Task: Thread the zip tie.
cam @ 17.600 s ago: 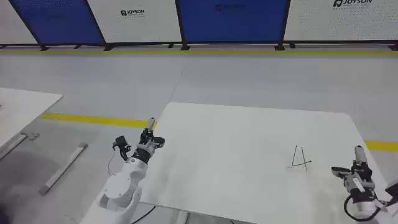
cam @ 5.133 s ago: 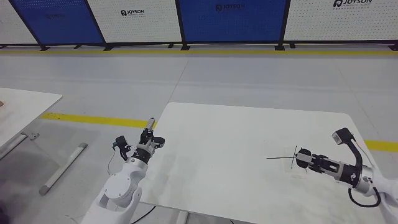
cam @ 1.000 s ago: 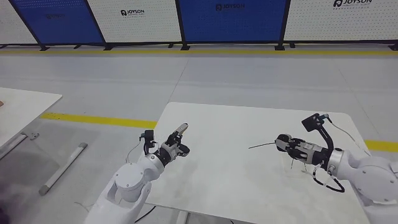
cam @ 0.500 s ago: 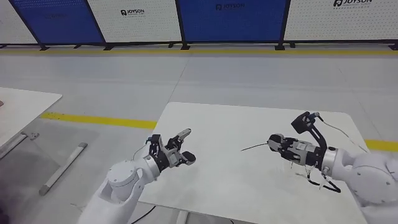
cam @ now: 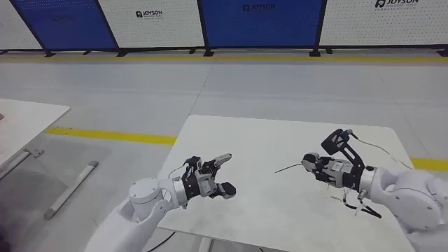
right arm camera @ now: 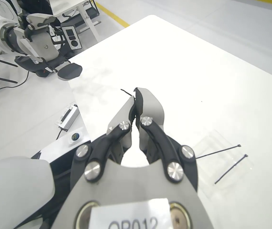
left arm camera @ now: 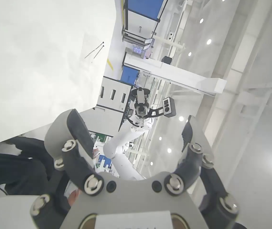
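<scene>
**Top view.** The right gripper is held above the right half of the white table. Its fingers are pressed together on one end of a thin black zip tie. The tie is held above the tabletop and is pointed toward the left gripper. That gripper is positioned over the near left part of the table, with its fingers spread wide and nothing between them. The two grippers are well apart.

**Right wrist view.** The right gripper is seen pinched together, and a short length of the zip tie projects beyond its fingertips. Two spare zip ties are laid side by side on the right part of the table.

**Left wrist view.** The left gripper is shown spread wide and is faced toward the right gripper.
</scene>
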Action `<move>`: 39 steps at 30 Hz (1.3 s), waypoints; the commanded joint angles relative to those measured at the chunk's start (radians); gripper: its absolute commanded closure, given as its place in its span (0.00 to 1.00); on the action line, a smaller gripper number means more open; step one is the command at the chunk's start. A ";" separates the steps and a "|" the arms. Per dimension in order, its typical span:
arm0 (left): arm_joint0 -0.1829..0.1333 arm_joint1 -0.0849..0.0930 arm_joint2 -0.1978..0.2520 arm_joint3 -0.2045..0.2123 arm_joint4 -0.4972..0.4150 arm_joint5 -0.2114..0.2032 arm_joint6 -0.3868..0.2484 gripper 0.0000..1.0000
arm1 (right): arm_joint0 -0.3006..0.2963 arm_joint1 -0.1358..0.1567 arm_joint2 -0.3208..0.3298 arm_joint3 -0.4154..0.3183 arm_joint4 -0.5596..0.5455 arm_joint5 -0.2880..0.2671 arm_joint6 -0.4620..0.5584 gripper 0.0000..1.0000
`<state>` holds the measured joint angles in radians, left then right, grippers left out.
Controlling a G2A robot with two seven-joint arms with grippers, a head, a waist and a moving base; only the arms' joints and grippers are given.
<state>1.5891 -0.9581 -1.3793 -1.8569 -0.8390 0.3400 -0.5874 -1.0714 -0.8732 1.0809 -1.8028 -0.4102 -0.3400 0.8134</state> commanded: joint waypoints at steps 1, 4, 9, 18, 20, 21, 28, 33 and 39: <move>0.000 0.000 0.000 0.000 0.001 0.000 0.000 0.00 | 0.000 0.000 0.000 0.000 0.000 0.000 0.000 1.00; 0.000 0.000 0.000 0.000 0.001 0.000 0.000 0.00 | 0.000 0.000 0.000 0.000 0.000 0.000 0.000 1.00; -0.039 -0.007 0.047 0.000 -0.015 0.000 0.086 0.00 | 0.015 -0.001 -0.035 -0.059 -0.053 0.000 -0.013 1.00; -0.182 -0.001 0.177 0.094 -0.051 0.000 0.177 0.00 | 0.085 0.016 -0.132 -0.105 -0.136 0.000 -0.006 1.00; -0.212 0.001 0.216 0.134 -0.082 0.000 0.177 0.00 | 0.098 0.022 -0.147 -0.089 -0.145 0.000 -0.013 1.00; -0.228 0.002 0.232 0.159 -0.096 0.000 0.190 0.00 | 0.102 0.024 -0.151 -0.075 -0.145 0.000 -0.020 1.00; -0.247 0.001 0.241 0.174 -0.103 0.000 0.214 0.00 | 0.102 0.024 -0.151 -0.075 -0.145 0.000 -0.020 1.00; -0.247 0.001 0.241 0.174 -0.103 0.000 0.214 0.00 | 0.102 0.024 -0.151 -0.075 -0.145 0.000 -0.020 1.00; -0.255 0.000 0.271 0.177 -0.181 0.000 0.168 0.00 | 0.107 0.023 -0.180 -0.115 -0.247 0.000 -0.044 1.00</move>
<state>1.3413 -0.9592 -1.1186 -1.6804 -0.9984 0.3400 -0.4069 -0.9706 -0.8507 0.9105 -1.9106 -0.6294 -0.3400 0.7662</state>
